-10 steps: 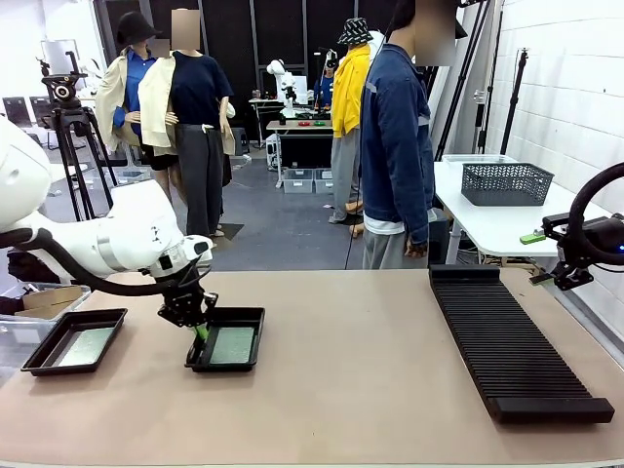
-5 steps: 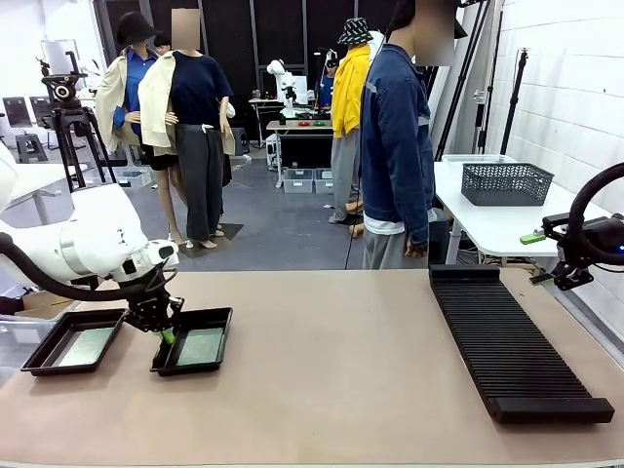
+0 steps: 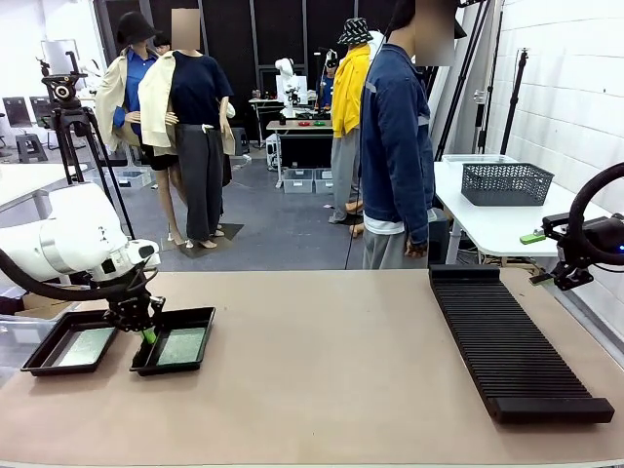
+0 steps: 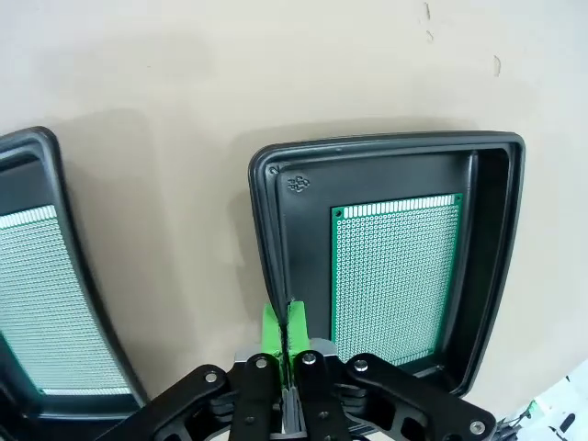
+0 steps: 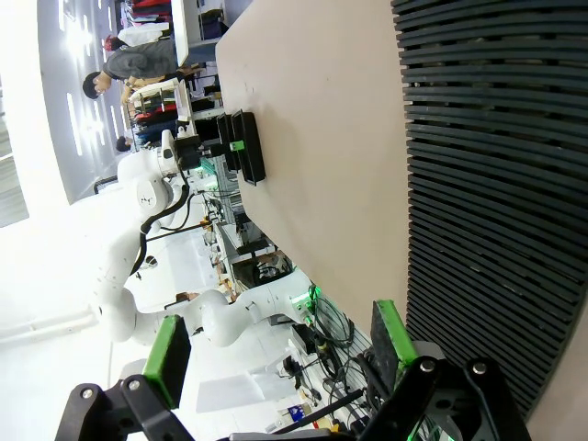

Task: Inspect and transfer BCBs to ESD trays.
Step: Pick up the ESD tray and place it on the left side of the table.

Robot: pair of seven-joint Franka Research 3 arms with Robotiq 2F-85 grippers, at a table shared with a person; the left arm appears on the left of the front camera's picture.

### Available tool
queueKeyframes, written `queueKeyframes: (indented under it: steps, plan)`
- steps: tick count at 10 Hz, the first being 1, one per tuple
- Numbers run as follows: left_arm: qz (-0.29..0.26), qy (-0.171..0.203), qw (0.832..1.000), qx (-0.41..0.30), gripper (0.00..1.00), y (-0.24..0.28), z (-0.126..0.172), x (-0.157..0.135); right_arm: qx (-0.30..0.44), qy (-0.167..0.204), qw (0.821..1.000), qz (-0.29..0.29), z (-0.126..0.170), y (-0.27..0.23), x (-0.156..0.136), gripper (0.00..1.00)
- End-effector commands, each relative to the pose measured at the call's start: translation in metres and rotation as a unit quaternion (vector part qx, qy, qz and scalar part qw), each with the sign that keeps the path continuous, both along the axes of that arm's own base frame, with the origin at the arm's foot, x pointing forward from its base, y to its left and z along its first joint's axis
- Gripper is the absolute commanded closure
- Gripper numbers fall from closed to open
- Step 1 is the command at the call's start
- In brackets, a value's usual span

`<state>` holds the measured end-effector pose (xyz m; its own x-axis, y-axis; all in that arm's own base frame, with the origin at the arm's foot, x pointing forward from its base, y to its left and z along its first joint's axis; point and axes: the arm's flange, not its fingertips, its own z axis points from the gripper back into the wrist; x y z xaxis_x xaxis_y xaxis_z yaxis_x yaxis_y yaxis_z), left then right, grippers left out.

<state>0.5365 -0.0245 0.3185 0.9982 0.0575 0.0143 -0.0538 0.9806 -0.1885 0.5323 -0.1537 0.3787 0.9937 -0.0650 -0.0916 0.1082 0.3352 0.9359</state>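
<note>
Left gripper: the left gripper (image 3: 146, 334) (image 4: 284, 344), at the table's 9 o'clock side in the front view, has its green pads pressed together on the near-left rim of the right-hand tray, pinching that rim (the wrist view shows the black wall sandwiched between the pads at 6 o'clock of the picture).

Right-hand tray: the right-hand tray (image 3: 200, 316) (image 4: 276, 220) rests on the tan table (image 3: 341, 390), just beside its twin, with a narrow strip of tabletop between the two.

Board in right-hand tray: a green board (image 3: 182, 345) (image 4: 393, 271) lies flat on the tray floor, its gold-edged end toward 12 o'clock in the left wrist view, with bare black floor between it and the pinched rim.

Left-hand tray: the left-hand tray (image 3: 39, 353) (image 4: 64, 230) sits at the table's far 9 o'clock edge, apart from the gripper.

Board in left-hand tray: a second green board (image 3: 84, 345) (image 4: 46, 303) lies flat inside it.

Right gripper: the right gripper (image 5: 280, 344) hangs with its fingers spread wide and nothing between them, to the right of the rack's far end at the table's 3 o'clock side.

Rack: a long black ribbed rack (image 3: 512, 351) (image 5: 496, 184) runs from the far edge toward the near edge of the table.

Person: a person in a blue jacket (image 3: 395, 146) stands at the table's 12 o'clock side, behind the far edge.
</note>
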Motion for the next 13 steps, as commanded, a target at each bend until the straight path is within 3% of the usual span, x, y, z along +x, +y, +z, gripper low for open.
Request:
queueKeyframes:
  steps: [1,7,8,12,13]
  plan:
    - [-0.017,-0.003,1.0,0.008,1.0,0.009,0.005,0.001,-0.001,0.003,1.0,0.006,0.0,0.001,-0.001,0.0]
    - [-0.013,-0.012,1.0,0.024,0.97,0.021,0.011,0.005,-0.001,0.003,1.0,0.006,0.0,0.001,-0.001,0.0]
    - [-0.01,-0.015,1.0,0.021,0.84,0.02,0.013,0.006,-0.001,0.003,1.0,0.006,0.0,0.001,-0.001,0.0]
    - [-0.001,-0.032,0.999,0.017,0.06,0.02,0.028,0.002,-0.001,0.003,1.0,0.006,0.0,0.001,-0.001,0.0]
    - [0.003,-0.037,0.999,0.019,0.0,0.019,0.034,-0.003,-0.001,0.003,1.0,0.006,0.0,0.001,-0.001,0.0]
